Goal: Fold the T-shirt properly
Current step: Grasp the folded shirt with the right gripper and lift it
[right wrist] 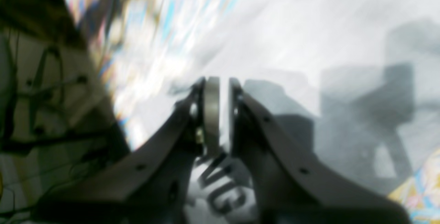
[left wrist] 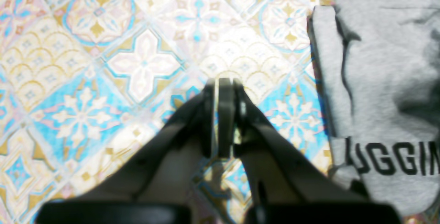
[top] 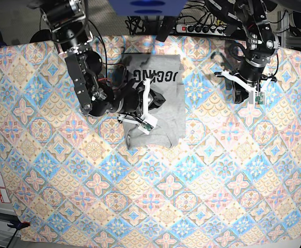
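- Jaws: left gripper (left wrist: 221,83) pressed together over bare tablecloth (left wrist: 103,79); right gripper (right wrist: 220,81) jaws nearly together, a narrow gap visible, whether pinching cloth I cannot tell.
- T-shirt (top: 158,103) lies under the right jaws, partly folded, bottom edge rumpled; tidying remains.

Seen from above: desk (top: 274,170) covered w/ colourful tile-patterned tablecloth (top: 202,196). Grey T-shirt (top: 168,111) lies folded into a narrow strip near the far edge, black lettering at its far end, near end bunched & wrinkled. Right gripper (top: 149,103) sits over the shirt's left half; jaws not clear from here. Left gripper (top: 243,95) hangs over bare cloth, well apart from the shirt. Power strip (top: 204,26) & cables past the far edge.
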Robot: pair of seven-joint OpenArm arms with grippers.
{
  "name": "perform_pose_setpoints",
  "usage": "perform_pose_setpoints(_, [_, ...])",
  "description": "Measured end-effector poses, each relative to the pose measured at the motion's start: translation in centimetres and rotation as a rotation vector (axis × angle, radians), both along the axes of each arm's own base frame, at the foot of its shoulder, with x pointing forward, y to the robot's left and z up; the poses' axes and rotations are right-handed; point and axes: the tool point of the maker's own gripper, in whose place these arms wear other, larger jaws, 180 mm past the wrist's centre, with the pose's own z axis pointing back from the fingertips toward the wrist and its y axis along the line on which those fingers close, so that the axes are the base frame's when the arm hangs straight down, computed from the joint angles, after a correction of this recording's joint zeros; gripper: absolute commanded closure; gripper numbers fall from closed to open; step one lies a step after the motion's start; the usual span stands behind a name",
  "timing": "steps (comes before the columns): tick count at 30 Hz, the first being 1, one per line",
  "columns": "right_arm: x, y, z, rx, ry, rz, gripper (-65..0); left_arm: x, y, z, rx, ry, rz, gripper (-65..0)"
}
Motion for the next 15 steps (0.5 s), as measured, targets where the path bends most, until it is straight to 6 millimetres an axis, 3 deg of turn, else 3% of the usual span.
perform_pose_setpoints(4, [-1.8,0.4,-1.6,-0.060,0.046,0.071,-3.3,0.0,0.0,-0.3,-0.005,0.003,0.001,0.0])
perform_pose_setpoints(9, [-1.9,4.0,-1.4,-0.069,0.011,0.223,-3.3,-0.3,-0.2,-1.6,-0.023,0.051,0.009,0.0])
perform_pose_setpoints(13, [-5.1,4.6,-3.9,-0.179,0.039,0.407,-3.2,-0.2,-0.1,-1.7,-0.022,0.067,0.007,0.0])
perform_pose_setpoints(15, [-5.6,5.2,-4.0,-0.191,0.037,0.450,-3.2,-0.2,-0.1,-1.7,-0.021,0.072,0.007,0.0])
